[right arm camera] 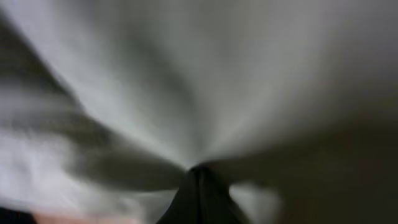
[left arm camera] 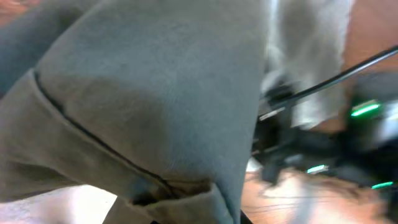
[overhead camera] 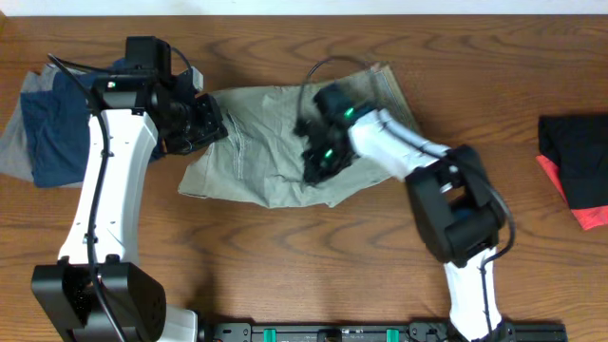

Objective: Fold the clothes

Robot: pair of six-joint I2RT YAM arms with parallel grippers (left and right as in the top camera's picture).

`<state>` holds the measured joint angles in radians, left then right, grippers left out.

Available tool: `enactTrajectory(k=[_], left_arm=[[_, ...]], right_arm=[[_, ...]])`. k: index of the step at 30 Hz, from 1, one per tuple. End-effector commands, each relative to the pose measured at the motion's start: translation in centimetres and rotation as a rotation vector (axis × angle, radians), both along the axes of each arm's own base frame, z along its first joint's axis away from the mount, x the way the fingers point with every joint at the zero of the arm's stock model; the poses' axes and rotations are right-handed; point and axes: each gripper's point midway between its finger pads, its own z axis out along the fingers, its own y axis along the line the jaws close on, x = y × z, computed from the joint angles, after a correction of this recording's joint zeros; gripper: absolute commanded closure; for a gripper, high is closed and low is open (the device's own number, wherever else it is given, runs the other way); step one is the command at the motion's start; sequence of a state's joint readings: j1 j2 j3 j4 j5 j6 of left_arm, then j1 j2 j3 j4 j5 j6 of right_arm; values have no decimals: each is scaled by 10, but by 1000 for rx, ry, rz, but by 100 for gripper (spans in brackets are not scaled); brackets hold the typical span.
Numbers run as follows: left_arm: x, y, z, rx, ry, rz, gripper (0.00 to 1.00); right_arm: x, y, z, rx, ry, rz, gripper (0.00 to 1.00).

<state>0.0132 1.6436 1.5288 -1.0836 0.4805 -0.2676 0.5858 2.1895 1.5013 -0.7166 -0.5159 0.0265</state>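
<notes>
The khaki-beige trousers point(overhead camera: 261, 152) lie crumpled in the middle of the table. My left gripper point(overhead camera: 207, 125) is at their left edge. In the left wrist view the khaki cloth point(left arm camera: 155, 93) with a dark seam fills the left and middle of the frame and hides the jaws, and a fold bunches at the bottom. My right gripper point(overhead camera: 318, 160) is on the trousers' middle. In the right wrist view its dark fingers point(right arm camera: 199, 183) are pressed together, with the cloth point(right arm camera: 186, 81) puckered to their tips. A navy garment point(overhead camera: 57, 128) and a grey garment point(overhead camera: 13, 152) lie at the far left.
A black and red garment point(overhead camera: 575, 166) lies at the table's right edge. My right arm with green lights point(left arm camera: 360, 112) shows blurred in the left wrist view. Bare wood table point(overhead camera: 304, 256) lies in front of the trousers.
</notes>
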Motion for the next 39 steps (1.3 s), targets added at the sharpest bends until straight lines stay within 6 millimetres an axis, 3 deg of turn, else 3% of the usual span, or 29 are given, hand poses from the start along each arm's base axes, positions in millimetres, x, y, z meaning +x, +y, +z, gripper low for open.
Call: enactTrajectory(k=[1,6,10,15,19,25,29,35,39], left_arm=[[5,-16,29,-112,-70,-19,93],[10,-24,37,-174,-87,-13,94],[12,-24,38,-174,-96,-12,94],[14,-23,38,-166,-106,-11,94],[14,-23,38,-166,-109,-11,94],[16,-23,39,-166,-116,-11,94],[19,-23,40,-167,-131,-13,94],[27,-36,44,-189,-148,0,94],[32,-62,51,-218,-176,-21,94]], right_arm=[[-24,22,-4,-33,-33,33,99],[-11,23,-9,-182,-196,23,99],[17,7,20,-257,-286,-33,99],[72,-43,77,-364,-456,-188,99],[100,-94,97,-412,-485,-303,99],[102,-165,70,-512,-348,-394,99],[93,-196,41,-558,-274,-431,99],[77,-211,4,-559,-226,-447,99],[61,-208,-15,-555,-200,-429,99]])
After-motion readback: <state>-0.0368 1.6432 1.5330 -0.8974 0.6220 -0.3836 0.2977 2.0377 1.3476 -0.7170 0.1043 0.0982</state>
